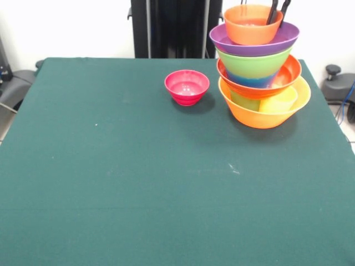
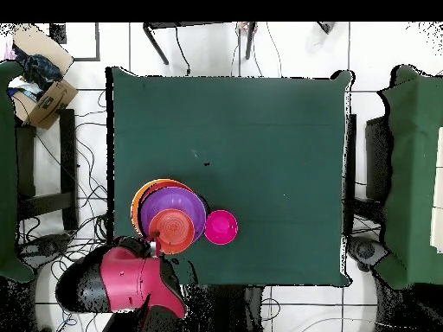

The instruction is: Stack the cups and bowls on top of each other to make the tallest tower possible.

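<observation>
The tower (image 1: 259,72) stands at the table's far right. Its base is the big orange bowl (image 1: 244,111), with a yellow cup (image 1: 280,101) and a green cup (image 1: 244,100) showing over its near rim. Above come the red-orange bowl (image 1: 288,71), the lime green bowl (image 1: 252,62) with its blue lower part, and the purple bowl (image 1: 230,41). The small orange bowl (image 1: 247,27) sits on top. My gripper (image 1: 275,22) is open, its two dark fingers (image 1: 271,14) straddling that bowl's far rim. The small pink bowl (image 1: 187,86) stands alone left of the tower. From above, the pink bowl (image 2: 221,226) sits beside the tower (image 2: 171,207).
The green table (image 1: 138,183) stretches wide in front and to the left of the tower. My red arm (image 2: 130,278) hangs over the table's edge by the tower in the overhead view. A cardboard box (image 2: 39,86) and cables lie on the floor off the table.
</observation>
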{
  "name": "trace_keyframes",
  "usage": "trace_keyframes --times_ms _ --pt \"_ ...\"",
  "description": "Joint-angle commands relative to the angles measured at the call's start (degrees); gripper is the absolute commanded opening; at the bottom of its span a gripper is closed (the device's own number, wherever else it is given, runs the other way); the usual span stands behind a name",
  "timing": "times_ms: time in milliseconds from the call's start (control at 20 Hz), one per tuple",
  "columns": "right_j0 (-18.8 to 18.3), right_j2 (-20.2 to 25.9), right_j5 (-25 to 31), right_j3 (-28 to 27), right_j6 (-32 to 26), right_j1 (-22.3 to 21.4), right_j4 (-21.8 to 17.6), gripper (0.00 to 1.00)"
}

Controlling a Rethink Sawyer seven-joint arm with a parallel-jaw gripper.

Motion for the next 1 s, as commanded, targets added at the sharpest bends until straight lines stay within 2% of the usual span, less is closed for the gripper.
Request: trace_keyframes --times_ms 50,1000 --pt "0.4 3.5 2.1 -2.6 10.6 2.6 2.1 0.00" --pt "0.5 2.8 4.9 -6.8 10.3 4.8 3.7 0.00"
